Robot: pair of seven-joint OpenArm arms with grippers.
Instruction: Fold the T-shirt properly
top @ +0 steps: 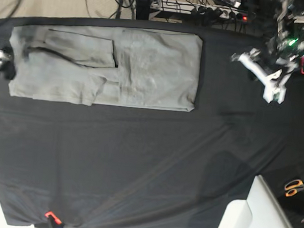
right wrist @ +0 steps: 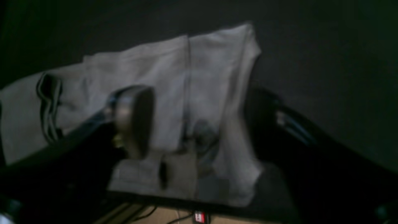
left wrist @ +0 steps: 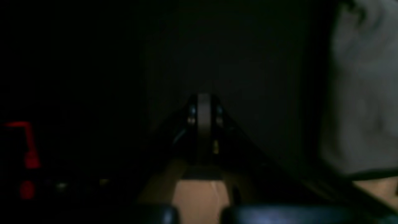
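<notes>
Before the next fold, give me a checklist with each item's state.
1. T-shirt lies flat on the black cloth, sides folded in to a long band: ok.
2. Right gripper is open over the shirt's end, one finger above the fabric: ok.
3. Right gripper has cloth pinched: not ok, the jaws stand apart.
4. Left gripper is off the shirt, out beyond its far end: ok.
5. Left gripper's jaws: shut in the left wrist view.
6. Scissors lie well away from the shirt: ok.
</notes>
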